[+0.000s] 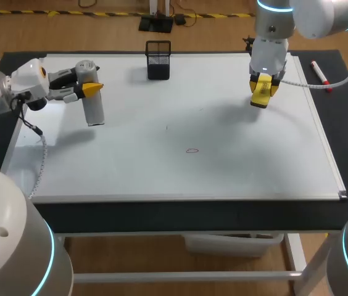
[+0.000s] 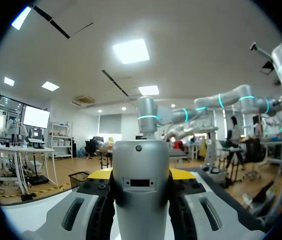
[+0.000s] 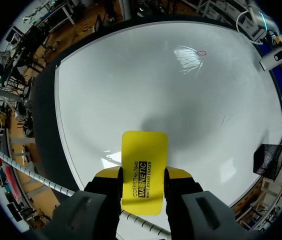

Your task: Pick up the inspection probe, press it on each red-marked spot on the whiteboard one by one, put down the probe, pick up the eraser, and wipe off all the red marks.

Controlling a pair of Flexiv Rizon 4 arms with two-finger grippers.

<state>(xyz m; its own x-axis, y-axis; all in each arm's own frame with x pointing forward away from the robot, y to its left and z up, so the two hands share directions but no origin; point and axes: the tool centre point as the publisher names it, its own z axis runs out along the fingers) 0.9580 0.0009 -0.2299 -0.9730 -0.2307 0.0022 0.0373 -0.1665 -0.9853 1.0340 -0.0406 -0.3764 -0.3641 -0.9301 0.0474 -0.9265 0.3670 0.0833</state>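
My left gripper [image 1: 89, 90] is shut on the grey cylindrical inspection probe [image 1: 94, 110], which hangs upright over the whiteboard's [image 1: 236, 172] left part. In the left wrist view the probe [image 2: 141, 170] fills the gap between the yellow-tipped fingers [image 2: 100, 174]. Over the board's far right, my right gripper [image 1: 265, 86] is shut on the yellow eraser [image 1: 260, 98]; the right wrist view shows the eraser [image 3: 144, 150] clamped flat in that gripper [image 3: 143, 176], above the board. One small red mark [image 1: 192, 150] lies near the board's middle, and the red mark [image 3: 201, 53] shows far ahead of the eraser.
A black mesh pen holder [image 1: 158, 59] stands at the board's far edge, also seen as the pen holder [image 3: 267, 162] beside the right gripper. A red marker [image 1: 320, 75] lies on the dark table right of the board. A faint dark stroke [image 1: 166, 128] sits above the red mark.
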